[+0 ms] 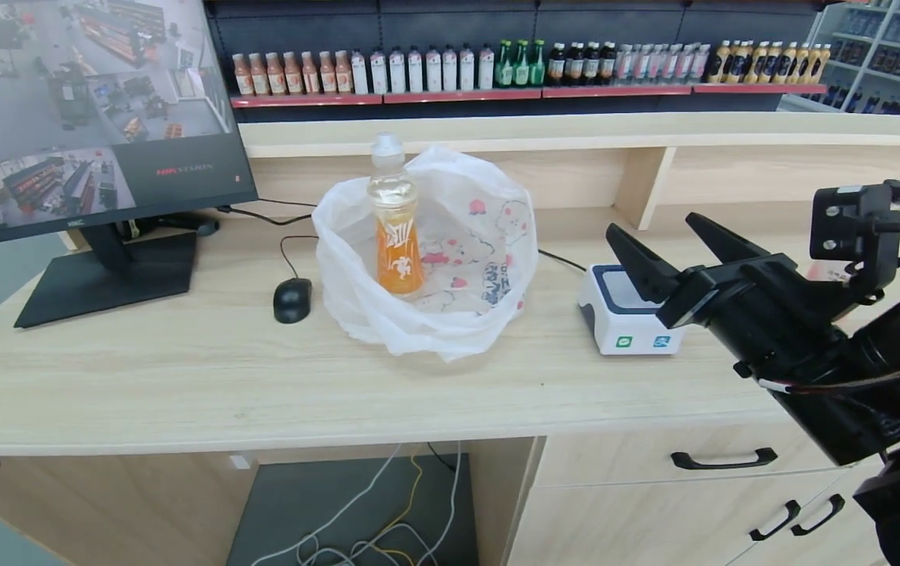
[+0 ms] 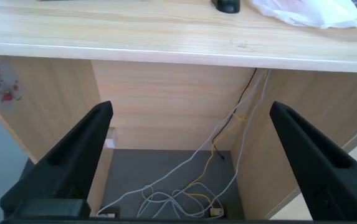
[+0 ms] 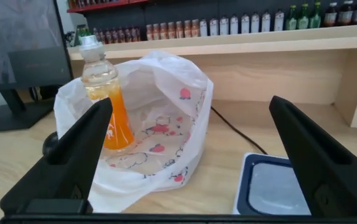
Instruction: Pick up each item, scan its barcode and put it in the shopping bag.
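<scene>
Bottle (image 1: 398, 251) in shopping bag (image 1: 501, 259), well apart from R gripper (image 1: 654, 228), 2 fingers spread wide; L gripper (image 2: 192, 109) wide too.

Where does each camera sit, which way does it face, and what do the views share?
Head: up high, looking down at counter, bag, bottle, scanner; right gripper, open, at right.
Left wrist: low before the counter, facing cables beneath; left gripper open.
Right wrist: over the counter, facing bag and bottle; right gripper in the foreground.
Shared: bag in all three.
</scene>
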Robot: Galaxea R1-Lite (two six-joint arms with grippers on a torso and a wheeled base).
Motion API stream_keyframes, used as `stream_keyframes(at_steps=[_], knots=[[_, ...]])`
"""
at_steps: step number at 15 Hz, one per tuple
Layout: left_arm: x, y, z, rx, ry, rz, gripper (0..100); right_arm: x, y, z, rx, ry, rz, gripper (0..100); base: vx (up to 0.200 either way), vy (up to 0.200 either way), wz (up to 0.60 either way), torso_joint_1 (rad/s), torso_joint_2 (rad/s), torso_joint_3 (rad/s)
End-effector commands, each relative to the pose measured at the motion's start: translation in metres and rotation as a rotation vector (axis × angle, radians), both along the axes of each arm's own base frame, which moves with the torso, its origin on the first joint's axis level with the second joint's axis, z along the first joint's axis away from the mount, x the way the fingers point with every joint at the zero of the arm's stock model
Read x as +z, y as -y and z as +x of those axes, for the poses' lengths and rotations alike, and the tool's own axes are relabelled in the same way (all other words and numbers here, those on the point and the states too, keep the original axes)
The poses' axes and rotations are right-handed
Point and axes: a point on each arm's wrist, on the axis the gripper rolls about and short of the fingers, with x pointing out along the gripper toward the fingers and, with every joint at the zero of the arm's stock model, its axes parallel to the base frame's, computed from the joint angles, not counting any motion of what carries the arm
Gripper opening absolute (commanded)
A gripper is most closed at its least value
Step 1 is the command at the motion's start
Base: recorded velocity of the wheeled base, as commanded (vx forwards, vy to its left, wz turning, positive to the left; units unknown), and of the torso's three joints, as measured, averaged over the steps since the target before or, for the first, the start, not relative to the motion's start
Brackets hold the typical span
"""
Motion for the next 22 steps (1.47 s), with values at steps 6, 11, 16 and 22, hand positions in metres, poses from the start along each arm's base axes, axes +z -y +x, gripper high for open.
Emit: stream_keyframes(at_steps=[6, 11, 16, 22], knots=[[0.000, 0.000, 0.000, 0.001, 0.000, -0.002, 100, -0.015, -0.002, -0.020, 0.037, -0.056, -0.046, 100, 0.000, -0.200, 0.00, 0.006, 0.00, 0.000], [0.000, 0.000, 0.000, 0.001, 0.000, -0.003, 100, -0.019, 0.001, -0.026, 0.037, -0.074, -0.057, 100, 0.000, -0.200, 0.00, 0.001, 0.00, 0.002], [0.000, 0.000, 0.000, 0.001, 0.000, -0.003, 100, -0.023, 0.001, -0.025, 0.037, -0.086, -0.063, 100, 0.000, -0.200, 0.00, 0.001, 0.00, 0.003], [0.000, 0.000, 0.000, 0.001, 0.000, -0.003, 100, -0.028, 0.001, -0.027, 0.042, -0.106, -0.074, 100, 0.000, -0.200, 0.00, 0.002, 0.00, -0.001]])
